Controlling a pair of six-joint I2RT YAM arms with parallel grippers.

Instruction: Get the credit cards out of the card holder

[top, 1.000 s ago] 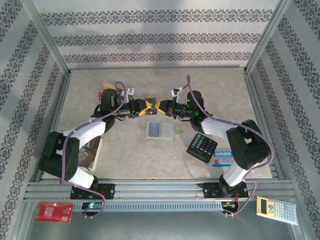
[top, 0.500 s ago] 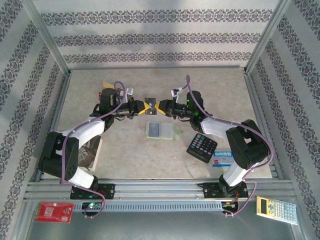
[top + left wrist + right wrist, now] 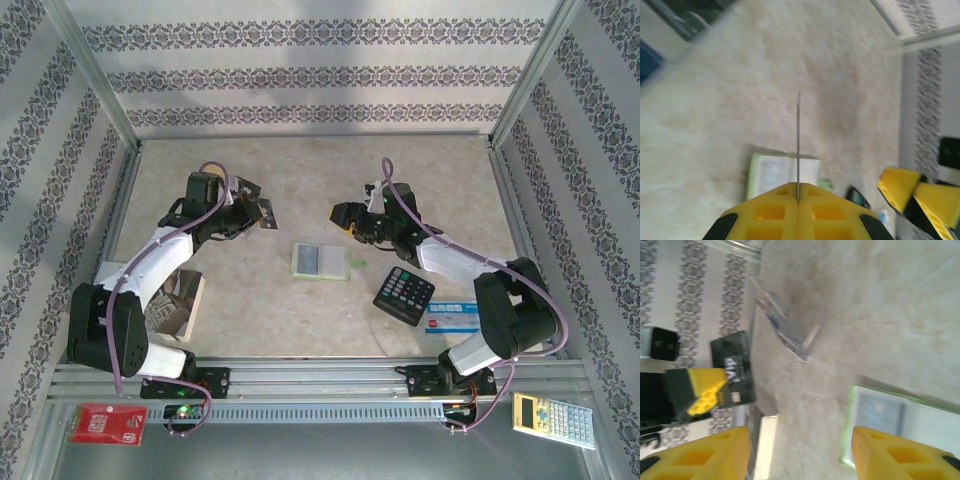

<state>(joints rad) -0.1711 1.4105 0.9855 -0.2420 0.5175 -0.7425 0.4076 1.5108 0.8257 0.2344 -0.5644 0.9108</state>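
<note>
Top external: holder [image 3: 320, 261] open flat mid-table, inner faces up. Left gripper [image 3: 256, 212], beyond it leftward, clamped on black card [image 3: 735, 365]. Right gripper [image 3: 340, 215], beyond rightward, fingers apart, empty. Calculator [image 3: 404, 295], blue-white box [image 3: 452, 318] right of holder.

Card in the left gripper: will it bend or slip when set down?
Probably stiff: the card juts straight from the left gripper, no droop. Thin, likely light, pinched at one end, so it may pivot or skid.
</note>
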